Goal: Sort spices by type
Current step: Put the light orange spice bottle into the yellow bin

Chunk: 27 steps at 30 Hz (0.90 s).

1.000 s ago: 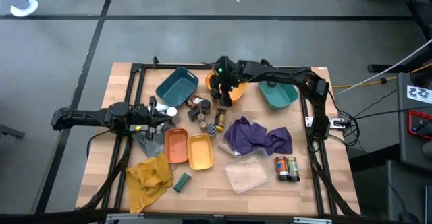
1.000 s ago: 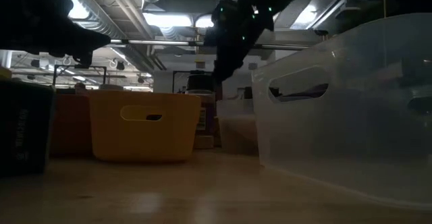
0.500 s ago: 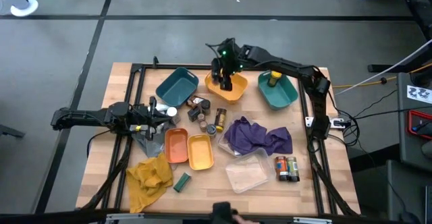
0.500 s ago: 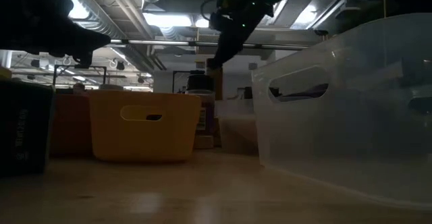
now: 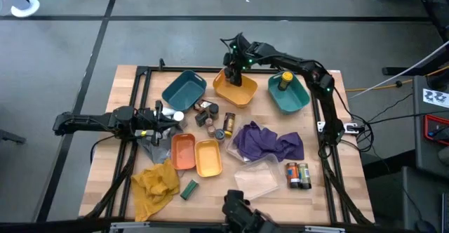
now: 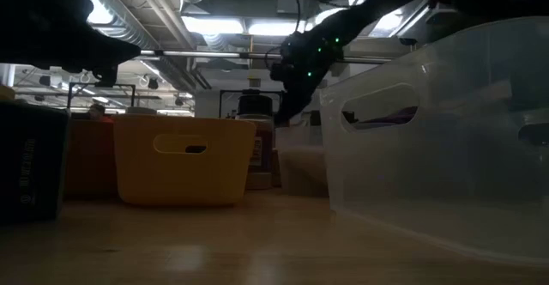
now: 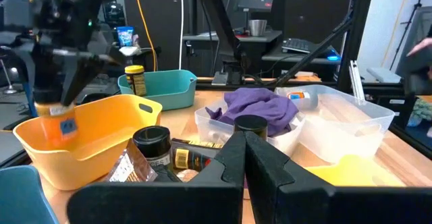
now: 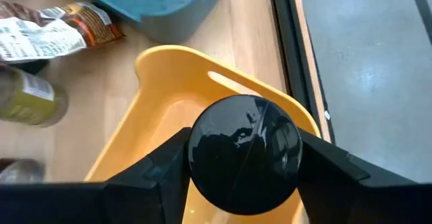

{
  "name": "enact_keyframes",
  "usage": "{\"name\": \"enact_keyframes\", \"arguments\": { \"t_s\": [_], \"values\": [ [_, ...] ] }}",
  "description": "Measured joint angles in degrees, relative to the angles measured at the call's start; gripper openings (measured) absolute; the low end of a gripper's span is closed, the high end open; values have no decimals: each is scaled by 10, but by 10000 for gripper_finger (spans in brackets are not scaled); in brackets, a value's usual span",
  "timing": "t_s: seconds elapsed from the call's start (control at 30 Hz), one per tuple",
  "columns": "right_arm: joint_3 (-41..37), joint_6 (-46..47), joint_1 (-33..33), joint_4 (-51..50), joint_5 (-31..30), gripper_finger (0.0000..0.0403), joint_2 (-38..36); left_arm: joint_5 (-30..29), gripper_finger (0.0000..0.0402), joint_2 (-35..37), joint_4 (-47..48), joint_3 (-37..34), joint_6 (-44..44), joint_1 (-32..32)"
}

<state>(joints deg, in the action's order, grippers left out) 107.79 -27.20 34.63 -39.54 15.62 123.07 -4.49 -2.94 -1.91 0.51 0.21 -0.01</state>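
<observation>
You have the right gripper (image 5: 233, 67) above the far rim of the orange-yellow tray (image 5: 244, 95), at the back of the table between the two teal trays. Its fingers are clamped on a black-lidded spice jar (image 8: 244, 151); in the right wrist view the round black lid fills the gap between the two dark fingers (image 8: 155, 166), so the jaws stand part open only because the jar keeps them so. The jar hangs upright, lid toward the wrist and long axis pointing down, and the tray floor lies directly under it. This is the relation your next move depends on: the jar is already over the tray, not beside it, so I judge you need only to lower or release it, not to travel sideways. Take care that it is close to the far wall, and it could catch the rim.

The left gripper (image 5: 168, 121) is held still well above the left side of the table, near the small orange tray (image 5: 184, 151), with the fingers pressed together and nothing between them. The other loose spices (image 5: 210, 115) lie in a cluster at the middle of the table, nearer to the left arm than to the right one. One yellow-lidded jar (image 5: 285, 81) stands already in the right teal tray (image 5: 300, 101).
</observation>
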Motion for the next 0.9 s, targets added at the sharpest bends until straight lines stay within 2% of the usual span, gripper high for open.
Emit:
{"name": "enact_keyframes", "arguments": {
  "t_s": [0.23,0.5,0.9],
  "values": [
    [0,-1,-1,4,-6,222,18,0,0,0,0,0,0,0],
    [0,-2,-2,5,-81,223,18,0,0,0,0,0,0,0],
    [0,-1,-2,-1,-73,225,18,0,0,0,0,0,0,0]
  ]
}}
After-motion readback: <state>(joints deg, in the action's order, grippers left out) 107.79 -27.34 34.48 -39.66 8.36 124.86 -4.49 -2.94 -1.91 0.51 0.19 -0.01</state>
